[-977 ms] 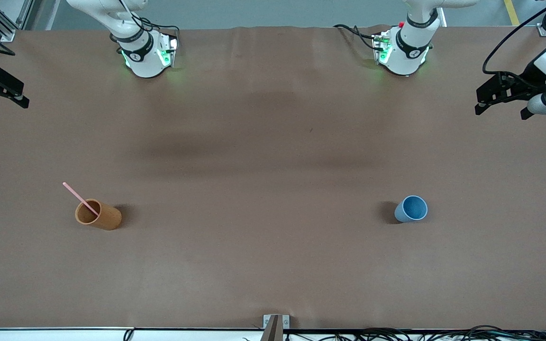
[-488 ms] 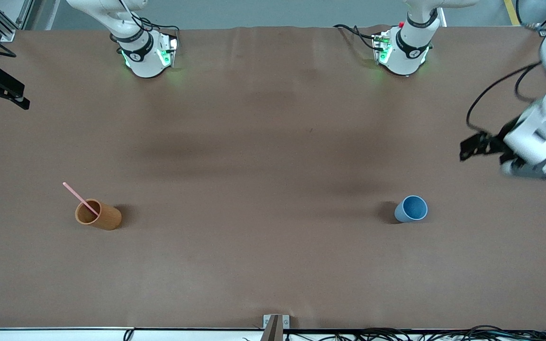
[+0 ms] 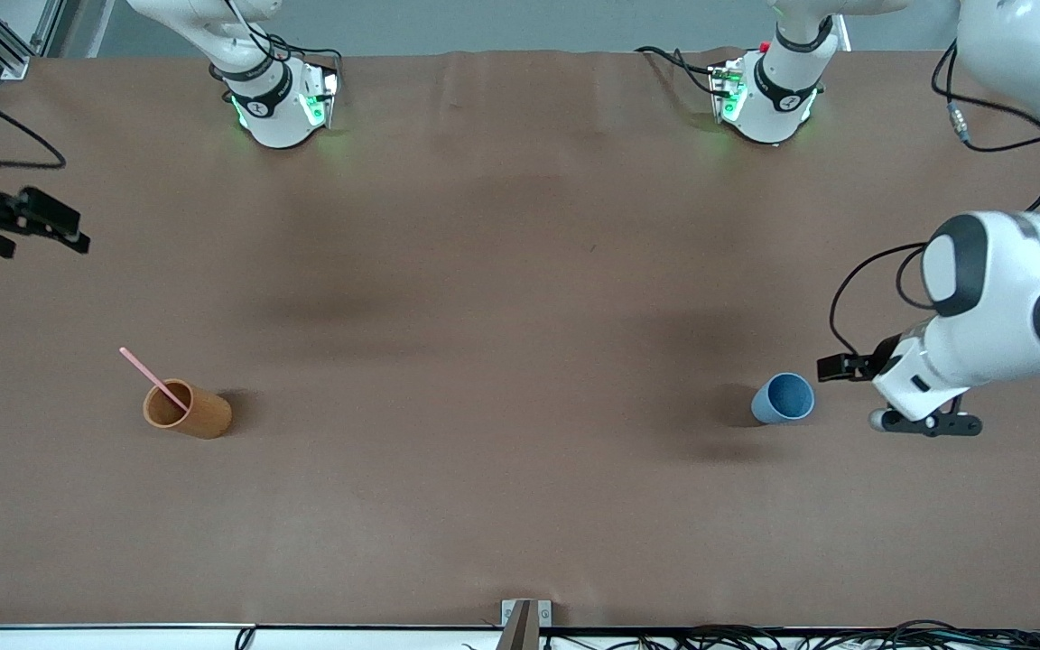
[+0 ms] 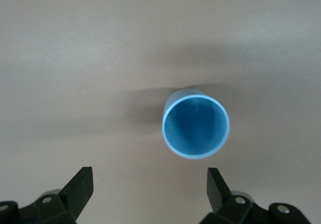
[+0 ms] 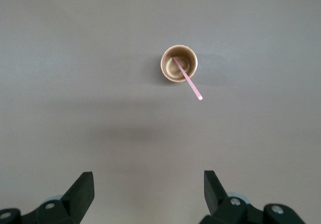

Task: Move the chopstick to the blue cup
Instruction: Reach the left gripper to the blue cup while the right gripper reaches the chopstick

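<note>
The pale pink chopstick leans in the upright orange-brown cup toward the right arm's end of the table, its upper end sticking out past the rim. In the right wrist view the chopstick and its cup lie well apart from my open right gripper. That gripper hangs over the table's edge at the same end. The blue cup stands upright and empty toward the left arm's end. My left gripper hovers just beside it, open and empty. From the left wrist, the blue cup shows its mouth past the left gripper.
The brown table cover is bare between the two cups. Both arm bases stand along the edge farthest from the front camera. A small metal bracket sits at the nearest edge.
The left arm has swung from the table's end down to just beside the blue cup. The right gripper has moved a little inward over the table. Cups and chopstick have not moved.
</note>
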